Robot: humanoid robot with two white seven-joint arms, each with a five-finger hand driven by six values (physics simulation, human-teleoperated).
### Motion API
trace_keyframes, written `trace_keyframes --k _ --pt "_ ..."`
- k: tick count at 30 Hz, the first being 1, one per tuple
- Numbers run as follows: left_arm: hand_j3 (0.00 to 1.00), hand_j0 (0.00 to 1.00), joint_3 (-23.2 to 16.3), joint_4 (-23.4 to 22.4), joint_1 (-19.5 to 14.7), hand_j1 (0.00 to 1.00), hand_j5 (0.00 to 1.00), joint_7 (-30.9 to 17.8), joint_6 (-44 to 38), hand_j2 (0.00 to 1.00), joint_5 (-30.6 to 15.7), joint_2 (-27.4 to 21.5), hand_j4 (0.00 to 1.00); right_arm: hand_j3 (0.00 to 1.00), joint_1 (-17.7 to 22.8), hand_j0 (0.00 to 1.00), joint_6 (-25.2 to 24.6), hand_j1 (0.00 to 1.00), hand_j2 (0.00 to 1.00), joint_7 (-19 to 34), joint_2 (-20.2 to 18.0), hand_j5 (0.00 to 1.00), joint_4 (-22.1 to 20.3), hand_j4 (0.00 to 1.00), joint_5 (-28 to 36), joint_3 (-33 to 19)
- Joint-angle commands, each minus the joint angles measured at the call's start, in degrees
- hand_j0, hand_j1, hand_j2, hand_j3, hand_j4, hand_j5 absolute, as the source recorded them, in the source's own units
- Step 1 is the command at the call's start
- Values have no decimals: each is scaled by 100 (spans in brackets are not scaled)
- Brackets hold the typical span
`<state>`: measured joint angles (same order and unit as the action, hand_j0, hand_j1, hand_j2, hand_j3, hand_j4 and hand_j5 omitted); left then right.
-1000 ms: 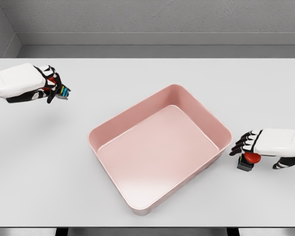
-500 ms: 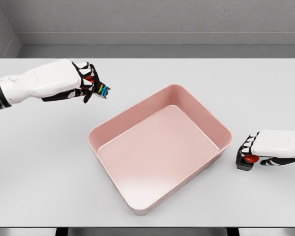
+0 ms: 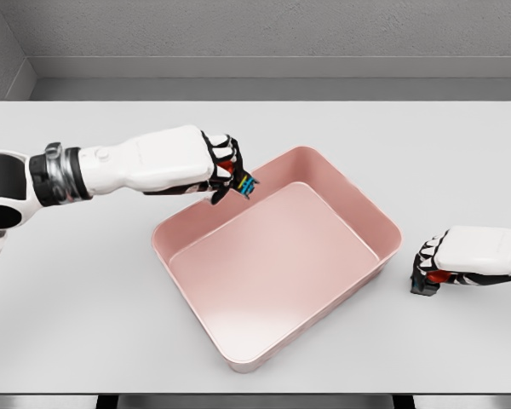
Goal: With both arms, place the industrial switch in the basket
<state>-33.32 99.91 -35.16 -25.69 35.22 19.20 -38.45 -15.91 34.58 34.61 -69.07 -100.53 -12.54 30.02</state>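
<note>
A pink rectangular basket (image 3: 370, 209) lies tilted at the middle of the white table. My left hand (image 3: 226, 170) is shut on a small industrial switch (image 3: 245, 182) with a red button and coloured markings, held above the basket's far left rim. On the table to the right of the basket, my right hand (image 3: 433, 266) is curled over a second switch (image 3: 428, 279), a dark box with a red button, which rests on the tabletop and is mostly hidden under the fingers.
The white table (image 3: 77, 298) stretches around the basket, with its front edge near the bottom of the view. A grey wall rises behind the far edge.
My left arm has carried its switch rightwards from the table's far left to the basket's rim. My right hand has lowered and closed around the second switch.
</note>
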Motion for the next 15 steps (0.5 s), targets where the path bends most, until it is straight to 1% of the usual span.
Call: trace_keyframes --k 1,2,3,6,9,12,15 --pt "17 17 -87 37 0 17 17 12 -22 17 -48 100 17 52 0 52 42 52 52 39 -36 52 -1 52 -20 4" --pt "17 17 -95 37 0 17 17 12 -22 17 -48 109 17 50 -9 50 42 50 50 39 -54 50 -1 50 15 -40" --pt "17 17 -139 37 0 17 17 12 -22 17 -48 162 17 50 -18 50 42 50 50 39 -97 50 -1 50 24 -58" --pt "17 17 -341 37 -35 17 17 12 -22 17 155 259 17 50 -62 50 42 50 50 39 -133 50 -1 50 112 -84" --pt "18 18 -508 37 -35 18 18 12 -22 18 365 355 18 50 -79 50 42 50 50 39 -159 50 -1 50 235 -322" --pt "19 19 -667 37 -35 19 19 12 -22 19 410 355 19 50 -88 50 42 50 50 39 -159 50 -1 50 261 -392" --pt "20 20 -728 81 -35 20 20 3 -22 20 559 364 20 51 -88 51 42 51 51 39 -168 51 -1 51 367 -620"
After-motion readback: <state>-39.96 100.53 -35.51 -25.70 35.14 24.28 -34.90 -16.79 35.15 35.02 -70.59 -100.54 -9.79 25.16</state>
